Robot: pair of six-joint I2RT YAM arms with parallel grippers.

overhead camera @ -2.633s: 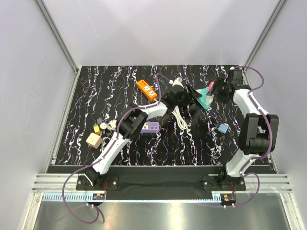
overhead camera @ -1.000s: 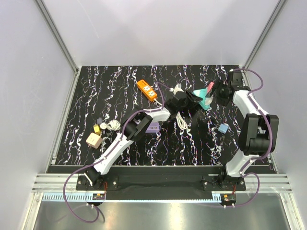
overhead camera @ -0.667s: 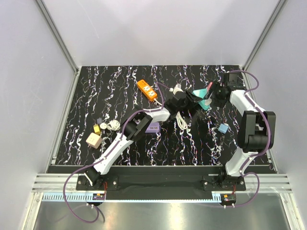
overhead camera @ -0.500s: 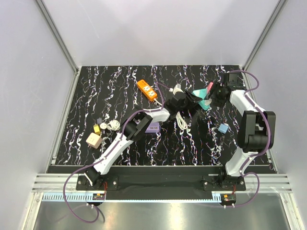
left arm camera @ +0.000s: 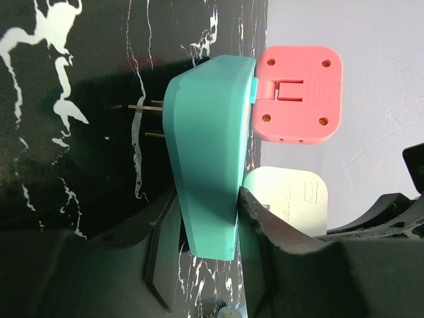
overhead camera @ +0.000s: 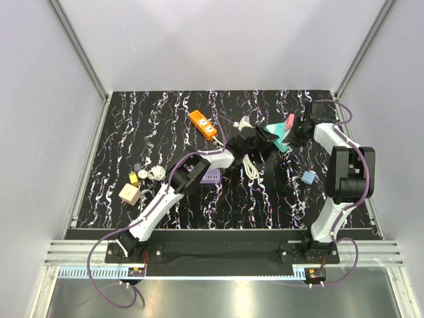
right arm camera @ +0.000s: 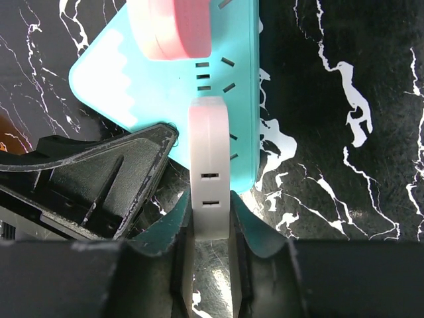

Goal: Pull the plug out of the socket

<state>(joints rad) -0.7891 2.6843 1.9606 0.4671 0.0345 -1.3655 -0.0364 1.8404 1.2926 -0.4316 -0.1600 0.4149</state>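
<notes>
A teal socket block (left arm camera: pixel 205 152) is gripped between my left gripper's (left arm camera: pixel 205 228) fingers and held above the black marbled table; three metal prongs stick out of its side. A pink plug (left arm camera: pixel 298 93) and a pale white plug (left arm camera: pixel 285 199) sit in its face. In the right wrist view my right gripper (right arm camera: pixel 211 228) is shut on the white plug (right arm camera: pixel 211 165), which is still seated in the teal socket (right arm camera: pixel 165 86) below the pink plug (right arm camera: pixel 179 26). In the top view both grippers meet at the socket (overhead camera: pixel 281 140) at the back right.
An orange power strip (overhead camera: pixel 203 124) lies at the back centre. A coiled white cable (overhead camera: pixel 250 165) lies under the left arm, with a purple block (overhead camera: pixel 210 175) beside it. A small blue block (overhead camera: pixel 307 177) sits at the right; several small adapters (overhead camera: pixel 130 193) lie at the left.
My left gripper has closed on the teal socket. My right gripper has closed and now grips the white plug.
</notes>
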